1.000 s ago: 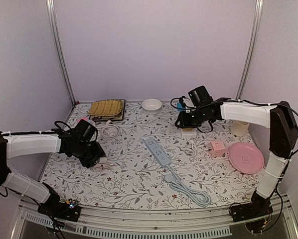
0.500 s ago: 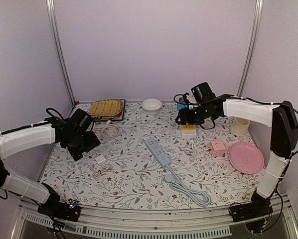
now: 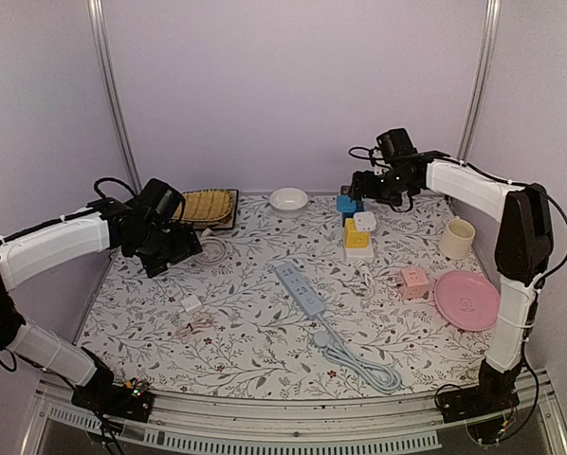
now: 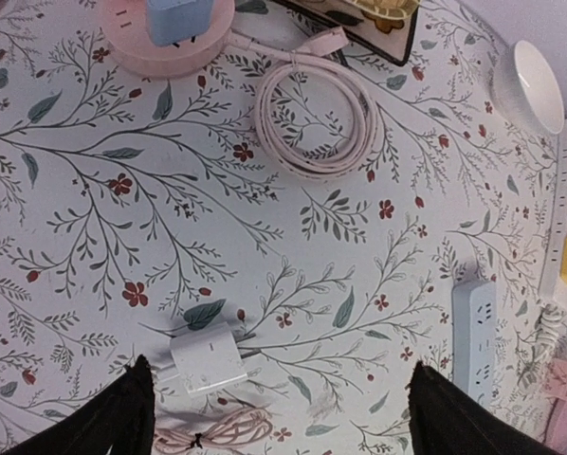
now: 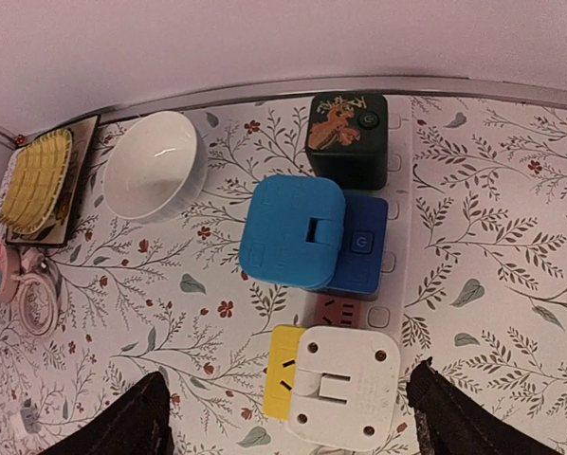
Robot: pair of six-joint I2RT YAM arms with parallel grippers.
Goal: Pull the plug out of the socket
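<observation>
A small white plug [image 4: 206, 355] lies loose on the flowered table, its two prongs bare and in no socket, with its thin pink cable [image 4: 212, 431] bunched beside it. In the top view the plug [image 3: 191, 303] sits left of the long white socket strip [image 3: 300, 289], whose slots are empty. My left gripper [image 4: 283, 417] hangs open above the plug and holds nothing; from above, the left gripper [image 3: 163, 258] is behind the plug. My right gripper [image 5: 293, 417] is open over a second socket strip [image 5: 394, 237] carrying a white adapter [image 5: 345, 384] on a yellow cube [image 5: 283, 370].
That strip also holds a blue adapter [image 5: 293, 232] and a black cube [image 5: 348, 133]. A white bowl [image 3: 288, 199], a yellow mat [image 3: 203, 206] and a coiled pink cable [image 3: 210, 249] lie at the back. A cup [image 3: 457, 237], pink cube [image 3: 413, 282] and pink plate [image 3: 468, 299] stand on the right.
The left gripper opened wide, rose and drew back from the white plug, which stays on the table. The right gripper opened, let go of the stacked adapters and lifted toward the back wall.
</observation>
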